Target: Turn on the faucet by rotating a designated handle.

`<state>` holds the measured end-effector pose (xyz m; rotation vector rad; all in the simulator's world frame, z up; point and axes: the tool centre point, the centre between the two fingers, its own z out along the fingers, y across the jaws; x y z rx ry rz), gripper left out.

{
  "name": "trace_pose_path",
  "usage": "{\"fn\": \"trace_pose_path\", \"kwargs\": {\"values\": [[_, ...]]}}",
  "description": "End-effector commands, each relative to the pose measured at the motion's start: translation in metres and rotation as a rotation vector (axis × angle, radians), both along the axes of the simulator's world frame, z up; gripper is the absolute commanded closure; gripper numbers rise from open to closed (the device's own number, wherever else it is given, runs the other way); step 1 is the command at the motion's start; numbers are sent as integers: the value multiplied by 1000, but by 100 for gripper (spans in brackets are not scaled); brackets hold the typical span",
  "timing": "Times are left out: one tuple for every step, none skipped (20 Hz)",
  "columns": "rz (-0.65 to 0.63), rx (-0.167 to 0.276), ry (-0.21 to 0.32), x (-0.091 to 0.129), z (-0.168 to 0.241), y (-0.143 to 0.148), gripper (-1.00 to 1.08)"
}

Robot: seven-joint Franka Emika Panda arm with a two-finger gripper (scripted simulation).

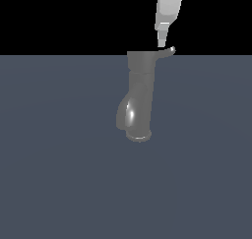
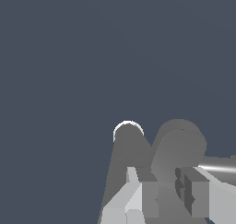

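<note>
Hanging straight down from the top of the exterior view, the pale grey gripper has its tip right at the handle, just above the thin lever where it leaves the cap, and it looks like it's touching or a hair off, can't really tell which. From the wrist view the gripper shows two blocky fingers standing apart, with a gap between them, so the jaws are spread and not clamped on anything. The handle shows there as a bright streak running past the darker finger on one side, outside the gap as far as I can see. The handle itself is a short, slightly upcurved grey bar poking out toward the exterior view's right from the top of the faucet. That faucet is a dark grey glossy thing, upright cylinder body, with a fat curved spout bulging down and toward the exterior view's left, ending plain and rounded. It sits around the middle of a flat slate-blue floor, plain and featureless. Behind that it's just black background, no walls or anything to make out.
</note>
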<state>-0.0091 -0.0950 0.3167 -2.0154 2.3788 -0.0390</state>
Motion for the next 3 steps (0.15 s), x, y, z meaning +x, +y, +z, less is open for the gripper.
{"fn": "trace_pose_path", "kwargs": {"values": [[-47, 5, 35, -3, -20, -32, 108], [-51, 5, 34, -1, -20, -35, 108], [-51, 5, 34, -1, -20, -35, 108]]}}
